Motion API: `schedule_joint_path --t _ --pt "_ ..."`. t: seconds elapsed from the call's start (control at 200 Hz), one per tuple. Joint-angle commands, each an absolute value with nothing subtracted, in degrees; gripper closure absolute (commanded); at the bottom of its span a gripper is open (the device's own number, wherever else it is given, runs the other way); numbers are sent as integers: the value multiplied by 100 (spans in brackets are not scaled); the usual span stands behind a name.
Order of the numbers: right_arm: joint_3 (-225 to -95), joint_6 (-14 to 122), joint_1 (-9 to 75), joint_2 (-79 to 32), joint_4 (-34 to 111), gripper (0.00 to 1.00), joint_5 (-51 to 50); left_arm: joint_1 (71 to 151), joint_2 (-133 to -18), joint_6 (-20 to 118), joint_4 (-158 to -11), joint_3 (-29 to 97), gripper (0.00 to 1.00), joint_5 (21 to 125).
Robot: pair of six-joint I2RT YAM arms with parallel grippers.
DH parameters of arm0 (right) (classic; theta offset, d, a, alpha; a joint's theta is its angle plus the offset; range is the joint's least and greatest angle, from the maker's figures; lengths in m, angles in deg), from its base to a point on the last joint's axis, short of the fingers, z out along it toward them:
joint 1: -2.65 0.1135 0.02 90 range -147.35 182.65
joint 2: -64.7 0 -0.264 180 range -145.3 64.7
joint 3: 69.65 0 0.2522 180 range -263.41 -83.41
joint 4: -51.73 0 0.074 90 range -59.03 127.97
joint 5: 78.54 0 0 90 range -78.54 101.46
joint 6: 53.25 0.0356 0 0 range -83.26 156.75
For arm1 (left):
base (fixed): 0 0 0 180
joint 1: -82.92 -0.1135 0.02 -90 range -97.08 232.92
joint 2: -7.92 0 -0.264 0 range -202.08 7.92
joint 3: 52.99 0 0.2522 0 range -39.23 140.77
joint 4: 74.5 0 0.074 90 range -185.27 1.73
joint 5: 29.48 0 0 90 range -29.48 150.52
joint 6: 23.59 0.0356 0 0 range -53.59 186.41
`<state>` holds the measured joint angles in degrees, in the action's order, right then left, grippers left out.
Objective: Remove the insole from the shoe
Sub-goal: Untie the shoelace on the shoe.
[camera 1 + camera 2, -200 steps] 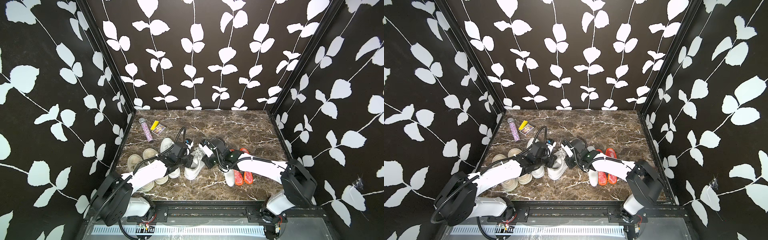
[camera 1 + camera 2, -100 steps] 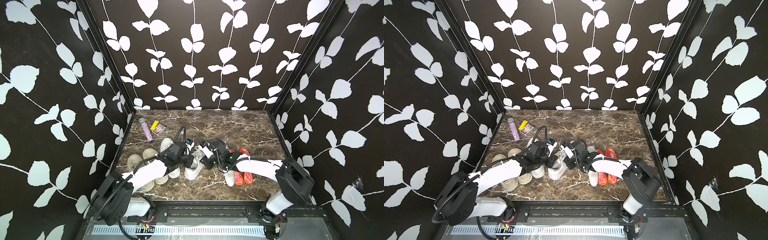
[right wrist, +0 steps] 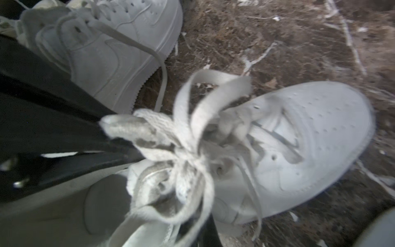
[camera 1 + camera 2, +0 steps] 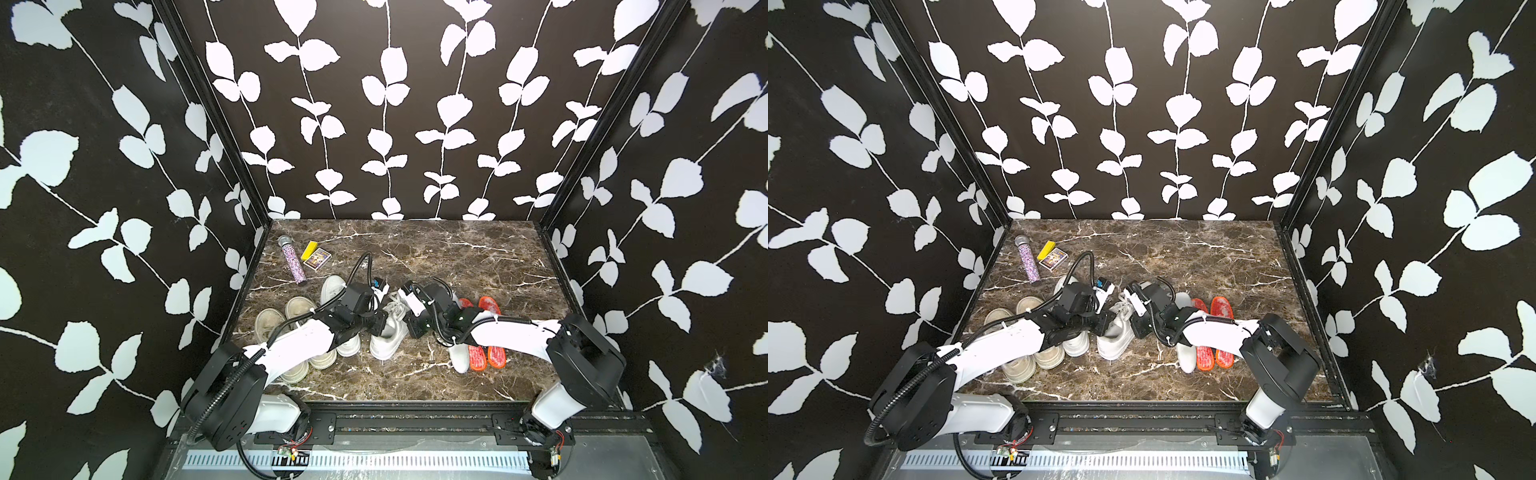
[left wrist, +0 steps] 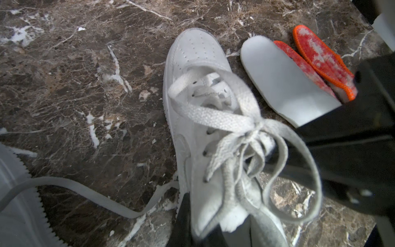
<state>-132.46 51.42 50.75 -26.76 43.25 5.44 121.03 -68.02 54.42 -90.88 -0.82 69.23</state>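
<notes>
My left gripper (image 4: 376,322) is clamped on the collar of the white shoe (image 4: 388,336), which lies between my arms with its toe toward the back wall and its opening toward my base. My right gripper (image 4: 409,328) is closed tight at that opening from the other side, but under the laces (image 3: 192,136) I cannot tell whether it has the insole, which stays hidden inside the shoe. I judge the pull must run up and back along the shoe's length toward the bare table (image 4: 457,257), since another sneaker (image 3: 119,42) crowds my left and loose insoles (image 5: 282,83) lie near on my right.
</notes>
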Motion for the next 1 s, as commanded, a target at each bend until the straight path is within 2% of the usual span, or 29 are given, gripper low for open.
schedule_joint_path --t 0.0,0.32,0.595,0.9,0.995 --pt "-13052 5347 5008 -2387 4456 100 1252 12182 -6561 5429 -9065 -203 100 7016" --pt "-12884 5892 4563 -2249 4498 100 1233 12177 -6502 5268 -8827 -320 100 6977" --pt "-12741 5983 4420 -1820 4331 100 1725 12165 -6270 5183 -8984 -444 100 6254" --pt "-12704 5778 4374 -1265 4179 100 1568 12059 -6274 4990 -9172 -461 100 5696" --pt "-12700 5796 4360 -1096 4013 100 1829 11998 -6262 4945 -9206 -485 100 5648"
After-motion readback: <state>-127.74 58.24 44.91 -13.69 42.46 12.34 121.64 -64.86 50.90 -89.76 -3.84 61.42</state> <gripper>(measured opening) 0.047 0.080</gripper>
